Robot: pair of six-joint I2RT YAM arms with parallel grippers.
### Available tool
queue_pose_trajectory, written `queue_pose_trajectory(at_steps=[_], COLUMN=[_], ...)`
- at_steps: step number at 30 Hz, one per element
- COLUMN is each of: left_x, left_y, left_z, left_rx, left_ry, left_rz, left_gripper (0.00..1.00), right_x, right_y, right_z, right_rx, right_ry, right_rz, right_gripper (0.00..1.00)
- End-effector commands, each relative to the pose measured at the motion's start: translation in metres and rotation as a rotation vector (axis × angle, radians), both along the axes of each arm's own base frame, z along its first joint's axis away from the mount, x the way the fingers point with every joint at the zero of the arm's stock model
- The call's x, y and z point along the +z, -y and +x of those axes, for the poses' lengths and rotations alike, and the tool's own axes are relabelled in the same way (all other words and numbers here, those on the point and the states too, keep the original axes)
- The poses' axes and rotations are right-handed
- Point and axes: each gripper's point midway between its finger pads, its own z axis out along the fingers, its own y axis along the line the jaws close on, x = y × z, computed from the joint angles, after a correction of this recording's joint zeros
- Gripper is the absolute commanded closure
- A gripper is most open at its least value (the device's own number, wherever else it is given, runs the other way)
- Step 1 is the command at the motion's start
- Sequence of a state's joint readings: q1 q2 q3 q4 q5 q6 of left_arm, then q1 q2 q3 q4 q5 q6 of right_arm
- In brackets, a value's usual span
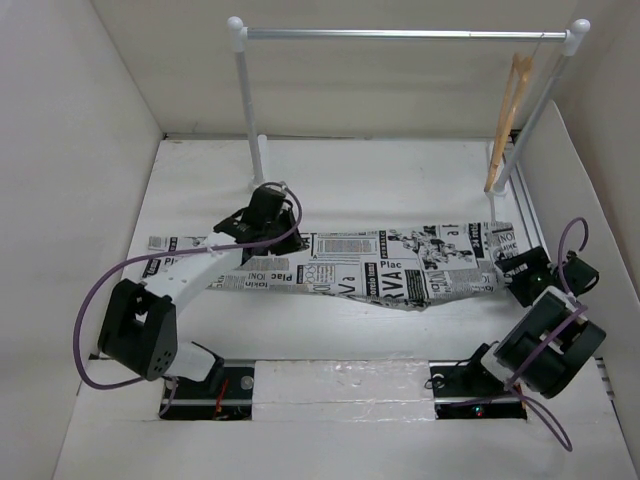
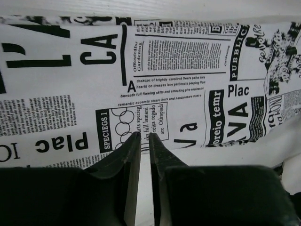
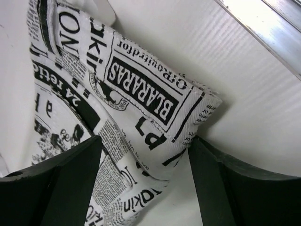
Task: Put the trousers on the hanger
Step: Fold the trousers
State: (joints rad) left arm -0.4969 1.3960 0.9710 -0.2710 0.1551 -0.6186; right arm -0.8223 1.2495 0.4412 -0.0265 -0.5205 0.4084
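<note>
The trousers (image 1: 380, 265), white with black newspaper print, lie flat across the table from left to right. The tan wooden hanger (image 1: 505, 120) hangs by its hook at the right end of the silver rail. My left gripper (image 1: 270, 222) hovers over the trousers' left part. In the left wrist view its jaws (image 2: 143, 137) are shut to a thin slit over the printed fabric (image 2: 164, 70), with nothing between them. My right gripper (image 1: 512, 270) is at the trousers' right end. In the right wrist view it (image 3: 145, 141) is open, with a corner of the trousers (image 3: 141, 94) between the fingers.
The silver rail (image 1: 400, 34) on white posts (image 1: 248, 110) spans the back of the table. White walls close in the left, back and right sides. A metal strip (image 3: 268, 28) runs along the wall by the right gripper.
</note>
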Motion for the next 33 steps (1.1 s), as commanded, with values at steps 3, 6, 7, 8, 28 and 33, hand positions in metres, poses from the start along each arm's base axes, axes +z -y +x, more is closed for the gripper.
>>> queue_pose_trajectory(at_steps=[3, 6, 7, 8, 28, 33], left_x=[-0.007, -0.005, -0.008, -0.009, -0.044, -0.033], left_y=[-0.003, -0.006, -0.009, -0.012, 0.047, 0.097], left_z=[-0.007, -0.014, -0.017, -0.017, -0.083, -0.101], left_rx=[0.011, -0.010, -0.012, -0.010, -0.268, -0.353], left_ry=[0.037, 0.060, 0.059, 0.060, 0.010, 0.029], left_rz=[-0.012, -0.016, -0.005, 0.009, 0.041, -0.038], left_gripper=[0.93, 0.95, 0.96, 0.97, 1.00, 1.00], right_x=[0.004, 0.028, 0.037, 0.039, 0.390, 0.444], right_y=[-0.005, -0.020, -0.041, -0.058, -0.227, -0.228], right_z=[0.022, 0.031, 0.037, 0.033, 0.000, 0.018], right_rx=[0.015, 0.096, 0.172, 0.214, 0.510, 0.545], right_ry=[0.102, 0.161, 0.178, 0.155, 0.659, 0.743], right_rz=[-0.025, -0.095, -0.103, -0.088, -0.494, -0.564], right_gripper=[0.33, 0.72, 0.91, 0.98, 1.00, 1.00])
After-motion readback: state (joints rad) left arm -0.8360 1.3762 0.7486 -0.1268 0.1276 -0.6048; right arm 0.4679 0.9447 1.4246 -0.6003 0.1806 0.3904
